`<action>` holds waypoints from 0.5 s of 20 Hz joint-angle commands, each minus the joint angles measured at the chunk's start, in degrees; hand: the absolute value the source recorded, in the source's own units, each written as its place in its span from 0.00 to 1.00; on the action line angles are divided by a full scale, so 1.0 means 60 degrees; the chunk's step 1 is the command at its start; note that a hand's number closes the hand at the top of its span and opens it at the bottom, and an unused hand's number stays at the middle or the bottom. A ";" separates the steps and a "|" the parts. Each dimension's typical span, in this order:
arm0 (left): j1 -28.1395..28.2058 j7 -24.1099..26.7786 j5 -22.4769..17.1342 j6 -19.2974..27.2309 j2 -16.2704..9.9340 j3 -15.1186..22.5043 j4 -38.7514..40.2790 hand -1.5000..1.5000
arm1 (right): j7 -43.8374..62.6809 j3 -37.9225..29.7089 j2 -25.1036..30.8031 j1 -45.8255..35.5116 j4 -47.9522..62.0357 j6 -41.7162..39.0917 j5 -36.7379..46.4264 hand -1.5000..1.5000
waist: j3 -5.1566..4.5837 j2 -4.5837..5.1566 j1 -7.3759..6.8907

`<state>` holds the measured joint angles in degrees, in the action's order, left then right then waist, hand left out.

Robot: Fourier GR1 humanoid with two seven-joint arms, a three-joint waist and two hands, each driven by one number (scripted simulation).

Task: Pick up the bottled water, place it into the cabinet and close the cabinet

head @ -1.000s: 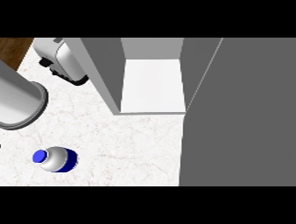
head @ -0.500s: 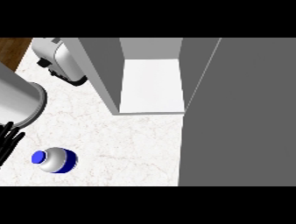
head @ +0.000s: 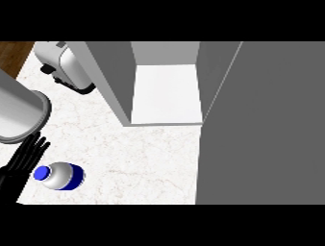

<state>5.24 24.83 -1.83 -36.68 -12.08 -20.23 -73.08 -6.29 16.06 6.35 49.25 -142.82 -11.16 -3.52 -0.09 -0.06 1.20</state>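
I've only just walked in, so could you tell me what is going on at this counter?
The robot's left hand, fingers straight, is beside the bottled water standing on the marble counter, at the bottle's left, not yet curled round it. The cabinet beyond stands open, its white shelf bare, with its door swung out at the right. A large grey cylinder and a toaster sit at the left. The right hand is out of sight.

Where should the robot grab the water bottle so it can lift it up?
Probably round the body, just below the blue cap. The bottled water stands upright on the counter, so its rounded sides are free. The left hand sits right beside it with straight fingers, so coming in from that left side looks easiest.
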 commanded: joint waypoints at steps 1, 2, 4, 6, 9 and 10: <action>-0.0288 0.1441 0.0932 0.0459 0.0191 0.0230 0.1351 0.00 | 0.0121 -0.0065 0.0198 0.1052 -0.1530 -0.0110 -0.0442 0.00 | -0.0001 -0.0015 0.0055; -0.0386 0.1728 0.0757 0.0251 -0.0344 -0.0164 0.1907 0.00 | -0.0321 -0.0016 0.0409 0.1424 -0.1533 -0.0475 -0.0500 0.00 | -0.0004 -0.0027 0.0110; -0.1139 0.2157 0.1250 0.0840 -0.0164 0.0126 0.2887 0.00 | -0.0203 -0.0069 0.0364 0.1219 -0.1347 -0.0324 -0.0398 0.00 | -0.0005 0.0004 0.0071; -0.1260 0.2742 0.1273 0.0597 -0.0400 0.0110 0.3914 0.00 | -0.0275 -0.0087 0.0539 0.1478 -0.1581 -0.0495 -0.0745 0.00 | -0.0018 0.0018 0.0160; -0.1351 0.3025 0.1321 0.0269 -0.0231 0.0584 0.4324 0.00 | -0.0009 0.0507 0.0296 0.1290 -0.1532 -0.0153 -0.0044 0.00 | -0.0015 0.0023 0.0014; -0.1402 0.3129 0.1250 -0.0119 -0.0479 0.0618 0.4550 0.00 | -0.0588 0.0232 0.0268 0.1585 -0.1318 -0.0228 -0.0325 0.00 | -0.0013 0.0004 0.0106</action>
<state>-1.45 37.61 5.22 -31.15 -13.87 -18.05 -51.47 -11.30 17.76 7.46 55.47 -143.16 -12.79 -3.42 -0.18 0.01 1.69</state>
